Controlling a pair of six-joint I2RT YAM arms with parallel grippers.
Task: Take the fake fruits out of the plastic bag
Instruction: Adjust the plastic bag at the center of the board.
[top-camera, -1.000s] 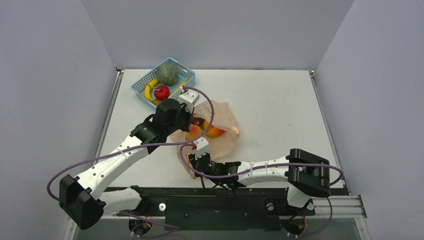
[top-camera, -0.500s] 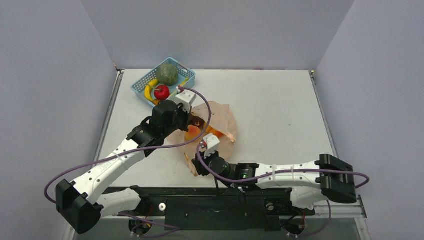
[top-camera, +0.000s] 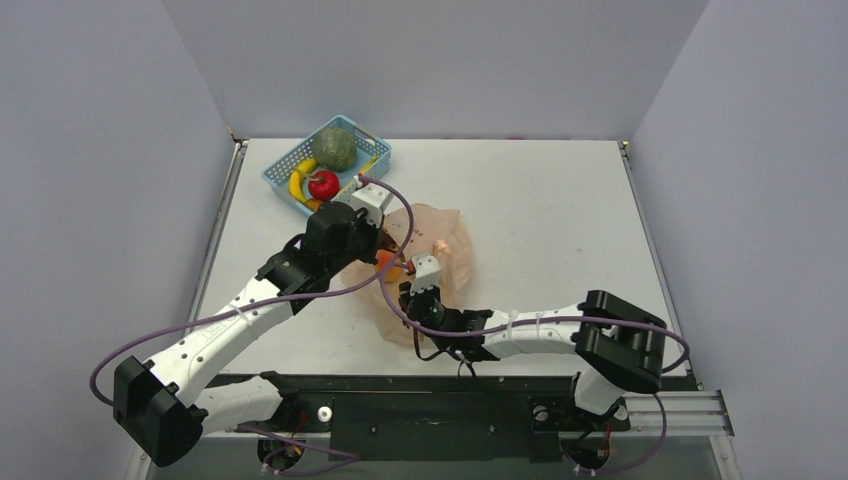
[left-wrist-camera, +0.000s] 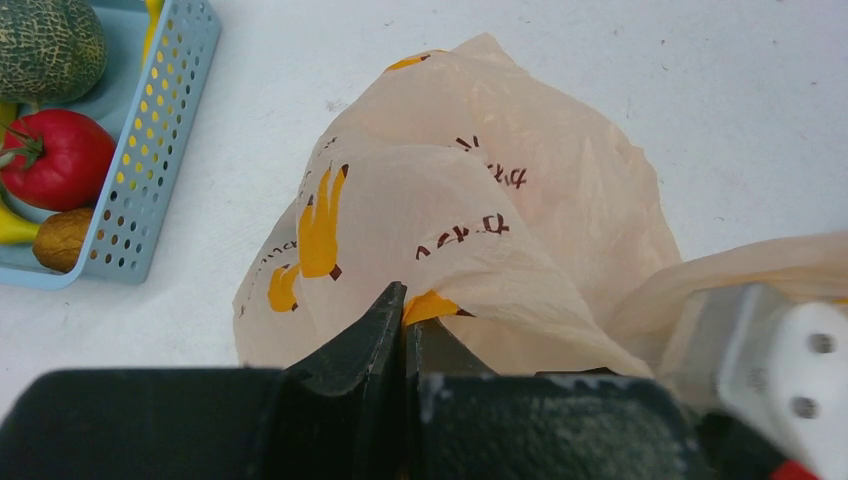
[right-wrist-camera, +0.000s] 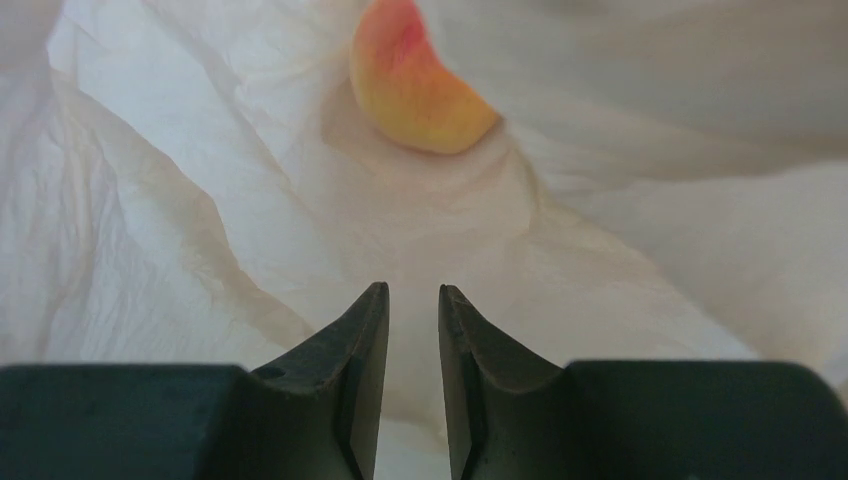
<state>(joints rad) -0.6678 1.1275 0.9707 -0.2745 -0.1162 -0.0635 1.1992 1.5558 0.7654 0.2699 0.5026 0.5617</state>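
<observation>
We found printing only on the plastic bag (left-wrist-camera: 560, 200). In the left wrist view it carried a few short groups of dark lettering (left-wrist-camera: 465, 232), turned upside down and creased by the folds, and we could not read any word. Beside the lettering stood yellow-orange banana prints (left-wrist-camera: 318, 225).

Blue basket (top-camera: 283, 166) holding green melon (top-camera: 334, 148), red tomato (top-camera: 323, 185), banana (top-camera: 297, 184), white table (top-camera: 540, 220)
</observation>
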